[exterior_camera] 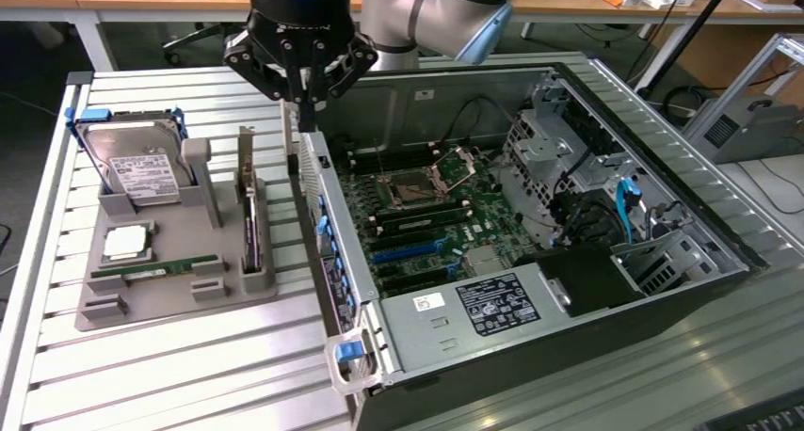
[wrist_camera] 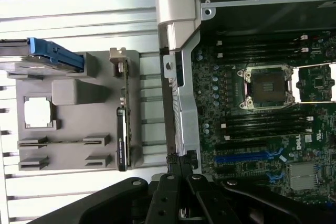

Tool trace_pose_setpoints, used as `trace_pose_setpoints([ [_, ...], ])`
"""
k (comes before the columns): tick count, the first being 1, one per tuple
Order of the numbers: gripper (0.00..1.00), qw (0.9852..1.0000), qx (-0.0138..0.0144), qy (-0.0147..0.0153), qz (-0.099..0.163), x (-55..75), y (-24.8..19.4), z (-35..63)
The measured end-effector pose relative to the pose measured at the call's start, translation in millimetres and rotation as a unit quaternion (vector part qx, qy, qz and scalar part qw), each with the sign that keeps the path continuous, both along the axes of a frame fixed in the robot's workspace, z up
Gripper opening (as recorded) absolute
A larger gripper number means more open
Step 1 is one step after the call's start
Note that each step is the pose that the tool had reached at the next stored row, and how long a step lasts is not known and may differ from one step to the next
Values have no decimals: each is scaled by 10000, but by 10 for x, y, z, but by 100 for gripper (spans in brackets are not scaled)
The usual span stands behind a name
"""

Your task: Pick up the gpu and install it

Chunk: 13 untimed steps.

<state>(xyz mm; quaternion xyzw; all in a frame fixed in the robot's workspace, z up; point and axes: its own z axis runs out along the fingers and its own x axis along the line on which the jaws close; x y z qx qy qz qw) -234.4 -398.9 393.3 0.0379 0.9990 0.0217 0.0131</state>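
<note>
Right now we see the claw [exterior_camera: 305, 111] hanging with its fingers pressed together and nothing between them. It is poised just over the upper edge of the computer case's [exterior_camera: 337, 262] side wall, between the open case and the grey holder [exterior_camera: 176, 299] on the slatted table [exterior_camera: 188, 375].

The graphics card [exterior_camera: 249, 205] is not yet picked up. It stands on its long edge in the holder's slots, on the side of the holder nearest the case, and the claw is close to it but apart from it. In the wrist view the card [wrist_camera: 125, 108] shows as a thin strip running along the holder [wrist_camera: 79, 114], parallel to the case wall [wrist_camera: 181, 103], with the claw's tip [wrist_camera: 178, 169] over that wall and not over the card.

We judge the main risk to be the tight gap. The card sits just beside the case wall, so a descent slightly off line could land a finger on the wall's rim or on the holder's post. With the fingers together, the claw would push the card's top edge and could tip it in its slots.

The card is thin and upright, so an off-centre pinch could let it swing or twist. A tilted card would then meet the motherboard [exterior_camera: 415, 215] crooked, scraping against parts there or jamming at its slot.

The hard drive [exterior_camera: 132, 163], the memory stick [exterior_camera: 157, 269] and the processor chip [exterior_camera: 128, 243] lie further across the holder, well clear of the claw.
</note>
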Motion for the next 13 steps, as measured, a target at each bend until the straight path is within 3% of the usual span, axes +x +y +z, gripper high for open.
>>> trace_pose_setpoints([
  [13,11,10000,0,0,0,-79,0,0],
])
